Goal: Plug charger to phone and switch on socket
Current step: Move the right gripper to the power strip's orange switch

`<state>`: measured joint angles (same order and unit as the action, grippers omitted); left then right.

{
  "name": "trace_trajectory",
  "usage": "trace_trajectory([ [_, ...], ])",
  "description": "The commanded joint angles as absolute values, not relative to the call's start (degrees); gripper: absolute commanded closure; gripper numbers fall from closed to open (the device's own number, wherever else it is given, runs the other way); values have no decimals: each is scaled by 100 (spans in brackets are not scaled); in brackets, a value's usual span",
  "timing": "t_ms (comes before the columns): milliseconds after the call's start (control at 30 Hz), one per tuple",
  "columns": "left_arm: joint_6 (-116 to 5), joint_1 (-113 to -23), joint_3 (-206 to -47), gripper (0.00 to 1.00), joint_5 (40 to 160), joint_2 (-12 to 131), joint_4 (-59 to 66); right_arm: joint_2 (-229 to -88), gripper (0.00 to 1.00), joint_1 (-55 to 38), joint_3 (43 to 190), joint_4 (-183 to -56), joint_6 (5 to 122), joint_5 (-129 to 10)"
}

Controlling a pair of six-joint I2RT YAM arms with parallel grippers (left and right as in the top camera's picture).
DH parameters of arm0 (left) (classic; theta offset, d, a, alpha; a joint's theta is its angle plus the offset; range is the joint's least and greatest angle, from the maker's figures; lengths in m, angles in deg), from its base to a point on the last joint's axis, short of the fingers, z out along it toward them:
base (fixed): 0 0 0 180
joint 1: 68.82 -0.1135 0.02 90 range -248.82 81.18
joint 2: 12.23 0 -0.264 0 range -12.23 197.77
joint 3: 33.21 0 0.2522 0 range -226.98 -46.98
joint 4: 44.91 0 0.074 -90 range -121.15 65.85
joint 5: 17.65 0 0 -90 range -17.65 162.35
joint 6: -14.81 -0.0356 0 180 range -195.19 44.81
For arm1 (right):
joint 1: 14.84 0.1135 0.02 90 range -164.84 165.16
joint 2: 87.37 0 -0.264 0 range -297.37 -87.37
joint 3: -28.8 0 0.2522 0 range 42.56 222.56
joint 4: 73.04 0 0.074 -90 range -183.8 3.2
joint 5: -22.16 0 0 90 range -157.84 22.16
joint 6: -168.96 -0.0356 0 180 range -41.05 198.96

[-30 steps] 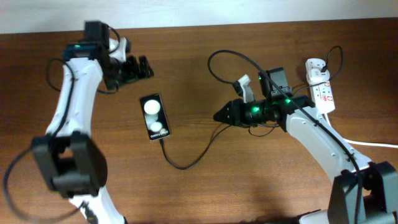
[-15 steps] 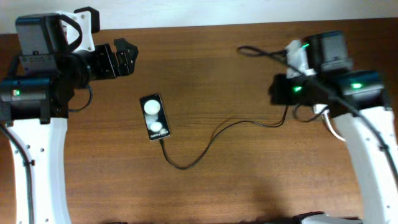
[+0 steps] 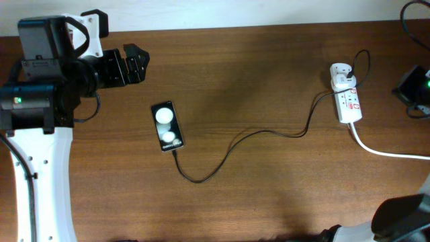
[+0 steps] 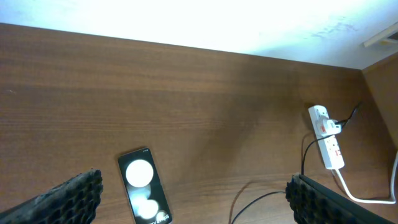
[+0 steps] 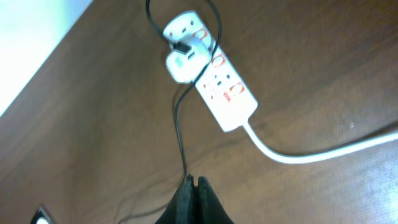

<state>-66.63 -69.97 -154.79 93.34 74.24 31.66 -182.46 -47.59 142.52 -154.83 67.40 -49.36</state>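
Observation:
The black phone (image 3: 166,126) lies flat left of the table's middle, and also shows in the left wrist view (image 4: 144,194). The thin black charger cable (image 3: 228,149) runs from the phone's lower end across to a white plug adapter (image 3: 341,72) seated in the white socket strip (image 3: 349,104). My left gripper (image 3: 134,65) is open and empty, raised up and left of the phone; its fingers (image 4: 65,198) are spread wide. My right gripper (image 5: 194,184) is shut and empty, high above the socket (image 5: 225,87) and adapter (image 5: 185,60).
The socket's thick white cord (image 3: 386,151) trails off to the right edge, and shows in the right wrist view (image 5: 311,151). Part of the right arm (image 3: 415,86) sits at the right edge. A pale wall borders the table's far edge (image 4: 186,46).
My right arm has pulled back from the table's middle to the right edge, uncovering the socket and adapter. My left arm rose a second ago and has held still since. Phone and cable have not moved.

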Motion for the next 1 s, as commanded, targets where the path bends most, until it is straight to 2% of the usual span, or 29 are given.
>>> trace_trajectory([
  [0,-6715,-7010,-15551,1,9352,7389,3155,-18443,96,-4792,14350,-15098,6802,-4792],
  [400,-6715,-7010,-15551,1,9352,7389,3155,-20058,96,-4790,14350,-13929,6576,-4940],
  [567,-6715,-7010,-15551,1,9352,7389,3155,-20757,96,-4781,14348,-13443,6192,-4599],
  [967,-6715,-7010,-15551,1,9352,7389,3155,-21369,96,-4506,14344,-13039,5870,-4405],
])
